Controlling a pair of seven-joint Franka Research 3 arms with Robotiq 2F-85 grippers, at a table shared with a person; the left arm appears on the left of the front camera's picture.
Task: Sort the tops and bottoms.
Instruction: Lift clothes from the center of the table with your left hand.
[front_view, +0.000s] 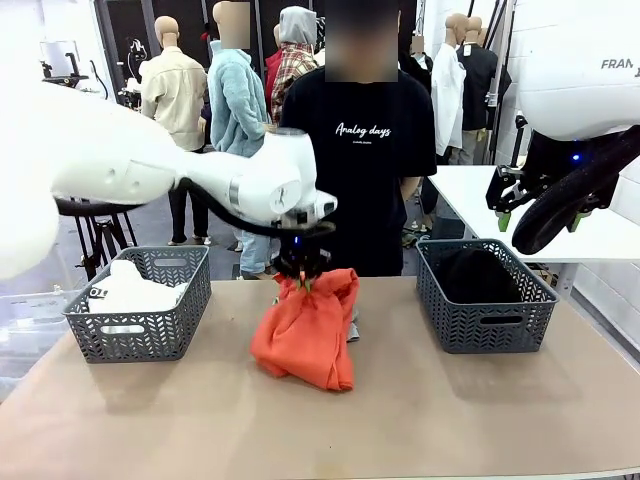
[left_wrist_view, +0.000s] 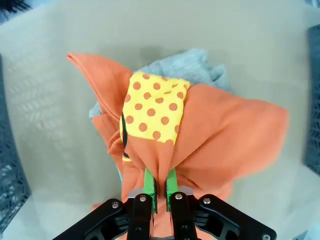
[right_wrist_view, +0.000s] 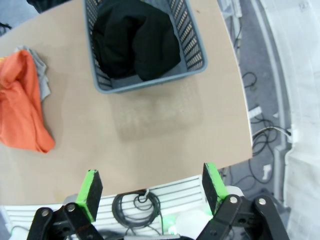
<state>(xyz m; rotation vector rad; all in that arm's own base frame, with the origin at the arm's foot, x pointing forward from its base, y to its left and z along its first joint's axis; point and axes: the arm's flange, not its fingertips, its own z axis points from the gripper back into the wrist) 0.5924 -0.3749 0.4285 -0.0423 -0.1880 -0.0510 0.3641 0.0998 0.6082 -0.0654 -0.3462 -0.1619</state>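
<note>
On the beige tabletop (front_view: 450, 420), the left pincer (left_wrist_view: 160, 182) pinches a bright orange soft garment (front_view: 305, 335); the right pincer (right_wrist_view: 151, 175) is spread. Next, probably: lift it to the grey plastic basket (front_view: 140, 335).

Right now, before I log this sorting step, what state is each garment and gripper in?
left gripper, shut on the orange top
orange top, bunched, lifted at one fold, bottom on the table
grey top, crumpled on the table under the orange top
white tee, lying in the left basket
black garment, lying in the right basket
right gripper, open, empty, raised above the table
</note>
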